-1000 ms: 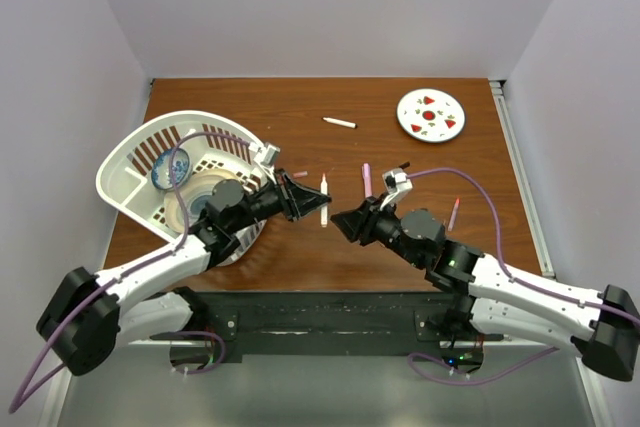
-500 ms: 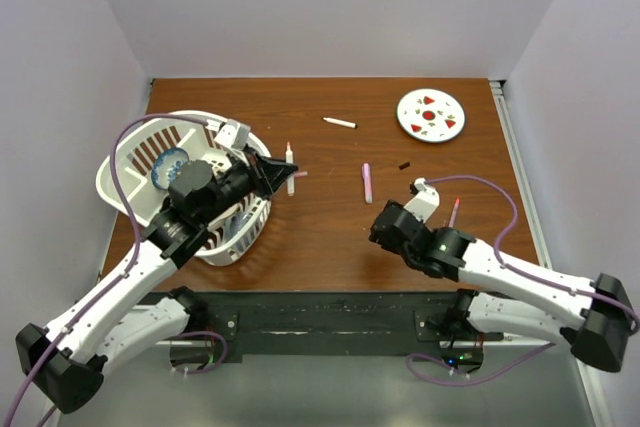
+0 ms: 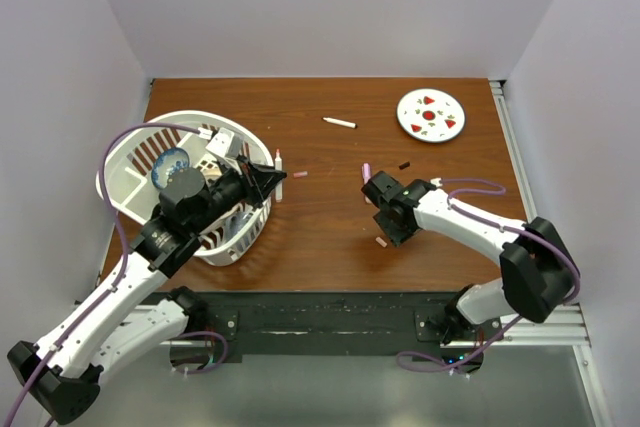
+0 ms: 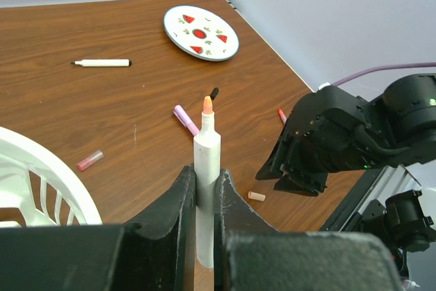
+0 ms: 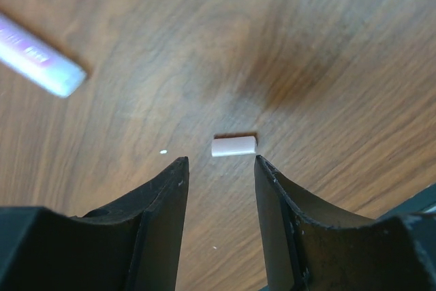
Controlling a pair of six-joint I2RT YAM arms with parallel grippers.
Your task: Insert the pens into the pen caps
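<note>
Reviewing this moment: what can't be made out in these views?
- lilac pen: right wrist view, blurred, cut by the left edge.
- red-tipped pen: left wrist view, only one end shows behind the right arm.
- white pen: part of the barrel hidden inside the left gripper.
- basket contents: top view, left arm covers much of them.

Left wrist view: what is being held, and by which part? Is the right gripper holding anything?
The left gripper clamps the white pen by its lower barrel, orange tip up. The right gripper is open and holds nothing; a small pale cap lies loose just ahead.
</note>
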